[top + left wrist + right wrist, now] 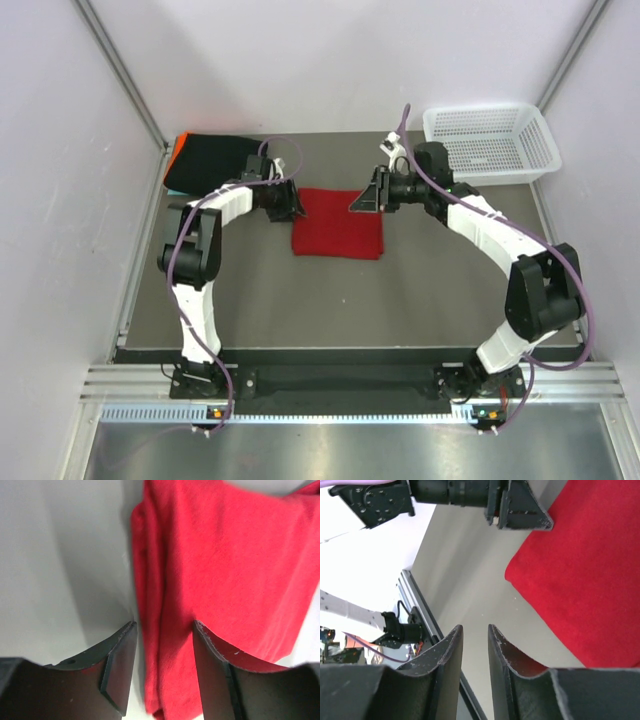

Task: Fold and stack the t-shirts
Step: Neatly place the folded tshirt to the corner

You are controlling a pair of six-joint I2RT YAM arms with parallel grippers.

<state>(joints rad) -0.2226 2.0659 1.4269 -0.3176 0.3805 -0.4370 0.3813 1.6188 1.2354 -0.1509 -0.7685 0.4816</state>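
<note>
Two grippers are stationed over the far corners of the folded red t-shirt (338, 228). The left gripper (164, 625) is held with its jaws apart; the shirt's folded left edge is seen through the gap and nothing is pinched. The right gripper (475, 627) is parted by a narrow slit in which only bare table (350, 300) is seen, and the red cloth lies well below its fingers (507, 665). The red t-shirt is laid flat as a neat rectangle at the middle of the table. A black t-shirt (210, 160) is placed at the far left corner, with an orange edge (172, 150) showing beside it. A white mesh basket (490, 108) is set at the far right corner, well apart from the shirts.
</note>
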